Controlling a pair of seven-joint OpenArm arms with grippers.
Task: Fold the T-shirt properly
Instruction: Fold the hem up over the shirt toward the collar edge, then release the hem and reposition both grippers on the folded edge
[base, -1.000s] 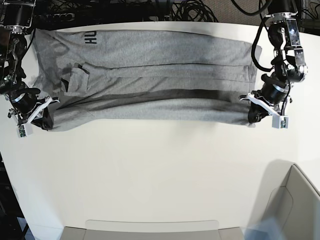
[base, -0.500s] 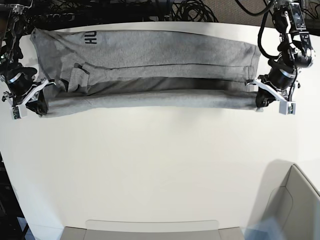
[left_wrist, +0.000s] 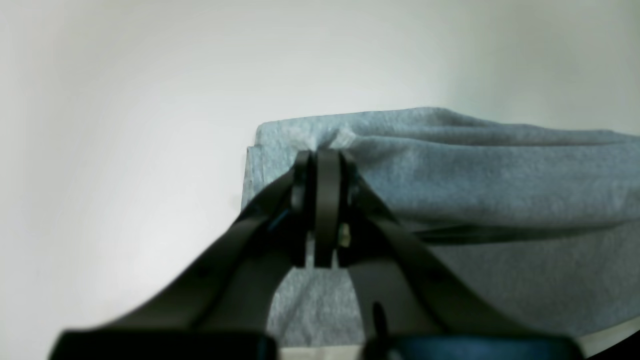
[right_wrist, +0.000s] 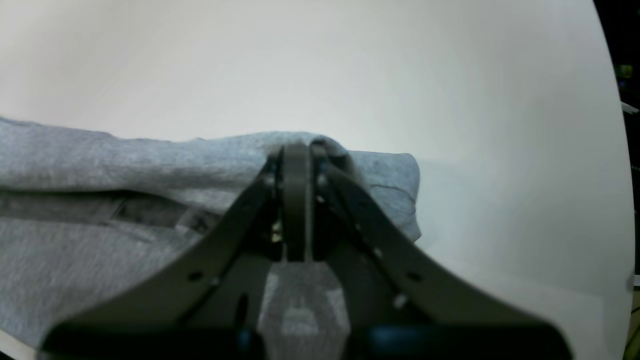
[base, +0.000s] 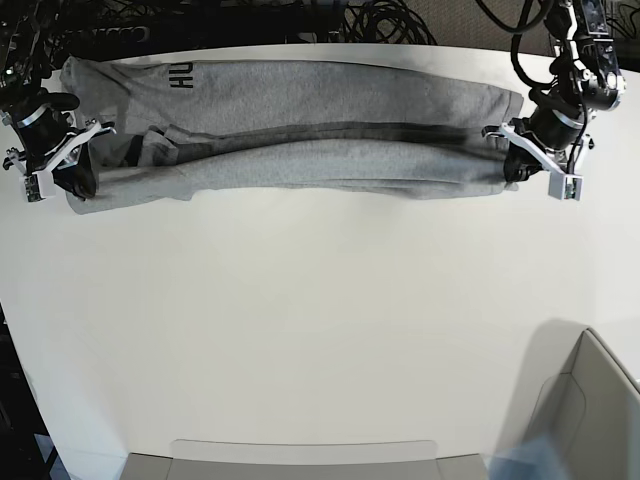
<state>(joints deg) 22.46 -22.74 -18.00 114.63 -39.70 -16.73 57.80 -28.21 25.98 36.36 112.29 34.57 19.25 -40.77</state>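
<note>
- Right gripper (base: 70, 182), at the left of the base view: jaws clenched on a bunched end of the shirt (base: 300, 150); its wrist view shows grey cloth pinched between the closed tips (right_wrist: 296, 150).
- Shirt: heather-grey, stretched sideways along the far edge of the white table (base: 320, 330), between the two grippers. The near long edge is lifted and brought over toward the far one, a dark shadowed crease running between the layers. Black lettering shows near its far left corner.
- Handling, as I judge it: light, soft and limp, it sags wherever it is unsupported and creeps easily over the smooth top. Best taken at the two ends of a long edge, as here, and kept taut so the fold lands straight.
- Left gripper (base: 512, 170), at the right of the base view: jaws clamped shut on the other end of the shirt; its wrist view shows the folded corner gripped at the tips (left_wrist: 327, 152).
</note>
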